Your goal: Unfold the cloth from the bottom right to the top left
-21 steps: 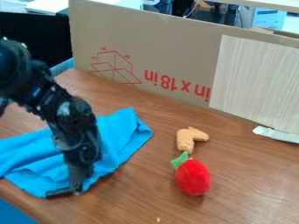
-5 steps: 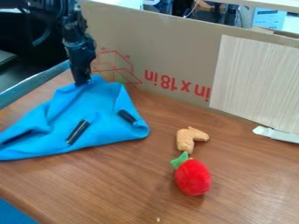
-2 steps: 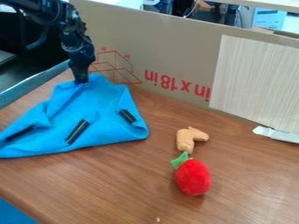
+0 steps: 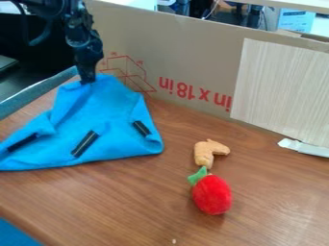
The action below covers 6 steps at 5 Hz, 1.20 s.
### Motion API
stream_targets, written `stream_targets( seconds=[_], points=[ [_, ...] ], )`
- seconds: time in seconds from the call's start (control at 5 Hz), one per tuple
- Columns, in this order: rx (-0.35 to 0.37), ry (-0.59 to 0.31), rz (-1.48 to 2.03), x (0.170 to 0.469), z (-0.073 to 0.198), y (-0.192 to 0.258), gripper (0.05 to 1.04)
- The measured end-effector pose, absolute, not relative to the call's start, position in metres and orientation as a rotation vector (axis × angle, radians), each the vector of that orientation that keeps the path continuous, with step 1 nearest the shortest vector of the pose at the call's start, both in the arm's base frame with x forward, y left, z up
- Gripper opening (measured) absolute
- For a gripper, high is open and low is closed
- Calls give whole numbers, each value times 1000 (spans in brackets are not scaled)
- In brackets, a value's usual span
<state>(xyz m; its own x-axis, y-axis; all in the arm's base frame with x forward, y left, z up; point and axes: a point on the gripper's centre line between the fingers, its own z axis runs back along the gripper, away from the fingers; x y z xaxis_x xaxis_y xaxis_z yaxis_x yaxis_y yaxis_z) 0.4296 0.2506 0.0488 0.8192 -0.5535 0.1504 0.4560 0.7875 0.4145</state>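
Black two-finger pincer (image 4: 87, 80), grasping the far corner of the soft blue fabric cloth (image 4: 103, 110), beside the left end of the tan cardboard panel (image 4: 186, 53). Cloth on the brown wooden worktop (image 4: 135, 197), before the panel; likely light, limp, best pinched at a corner. Roughly triangular; apex towards the panel's left end, long axis unclear.

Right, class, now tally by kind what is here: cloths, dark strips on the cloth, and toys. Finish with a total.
Blue cloth: 1
Dark strips: 3
Toys, one tan and one red with a green leaf: 2
Total: 6
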Motion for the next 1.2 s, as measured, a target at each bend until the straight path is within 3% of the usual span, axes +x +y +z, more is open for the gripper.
stream_targets(
  seconds=[0.2, 0.6, 0.8, 1.0, 1.2],
  points=[
    [394, -290, -526, 433, 67, 264, 50],
    [368, -275, -489, 440, 67, 285, 70],
    [368, -249, -491, 444, 60, 292, 211],
    [381, -233, -497, 443, 58, 295, 439],
    [374, -232, -494, 442, 53, 293, 773]
  ],
)
